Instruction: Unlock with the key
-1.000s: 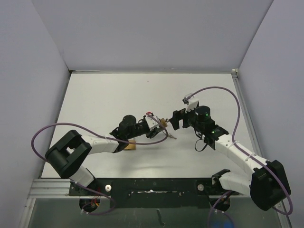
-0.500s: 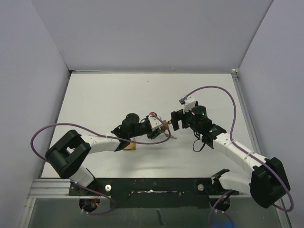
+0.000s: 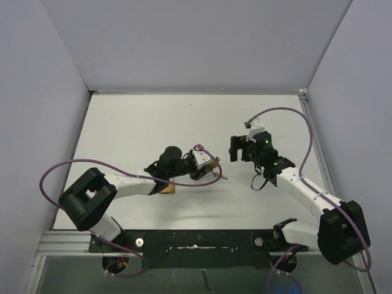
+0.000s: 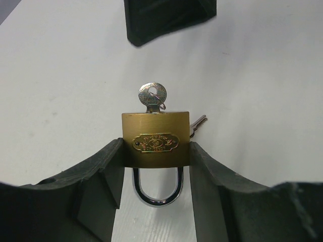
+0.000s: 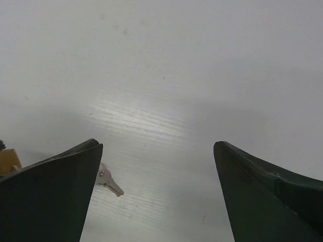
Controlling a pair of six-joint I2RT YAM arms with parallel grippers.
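My left gripper (image 4: 156, 154) is shut on the brass padlock (image 4: 155, 132), pinching its body from both sides above the table. The steel shackle (image 4: 156, 194) hangs toward the camera with both legs in the body. A silver key (image 4: 152, 96) sits in the keyway, and a second key (image 4: 198, 123) hangs from its ring. In the top view the padlock (image 3: 210, 163) is at table centre, with the hanging key (image 3: 219, 175) below it. My right gripper (image 3: 236, 149) is open and empty, a short way right of the padlock. Its view shows the hanging key (image 5: 108, 182) and a padlock corner (image 5: 7, 160).
A small brown block (image 3: 167, 190) lies under the left forearm. The right gripper's dark finger (image 4: 166, 17) shows at the top of the left wrist view. Grey walls (image 3: 37, 122) close the table on three sides. Purple cables (image 3: 288, 113) loop over both arms.
My right gripper has drawn back to the right, away from the key in the padlock. My left gripper has shifted slightly right, still holding the padlock.
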